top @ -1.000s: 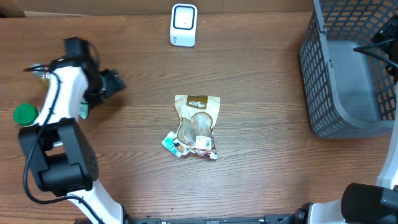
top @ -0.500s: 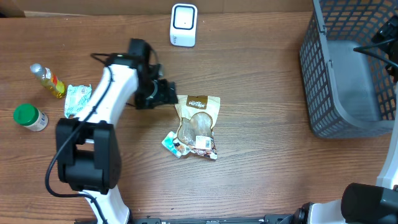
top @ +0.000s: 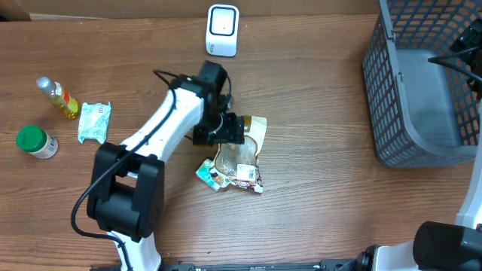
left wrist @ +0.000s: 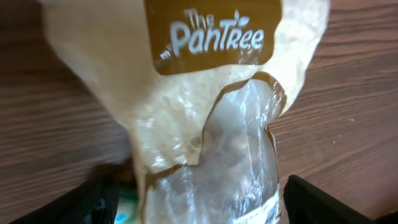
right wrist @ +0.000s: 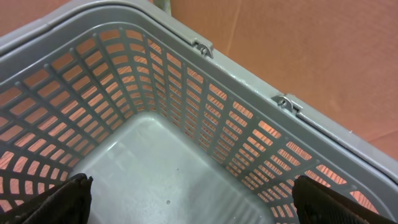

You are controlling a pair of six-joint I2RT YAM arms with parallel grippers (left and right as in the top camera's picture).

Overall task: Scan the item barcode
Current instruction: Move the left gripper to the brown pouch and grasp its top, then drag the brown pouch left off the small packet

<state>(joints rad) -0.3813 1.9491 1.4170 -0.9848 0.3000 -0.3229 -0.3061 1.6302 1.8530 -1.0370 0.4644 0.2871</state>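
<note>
The left gripper (top: 230, 129) hovers wide open and empty over the far end of the snack pouch (top: 242, 156), which lies flat mid-table. Closing here risks pinching only slippery film, or snagging the teal packet (top: 204, 172) touching it.

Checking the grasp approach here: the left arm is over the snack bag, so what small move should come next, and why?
Likely lower the left fingers slightly and close on the snack bag: they stand open either side of it, holding nothing, with the scanner beyond.
</note>
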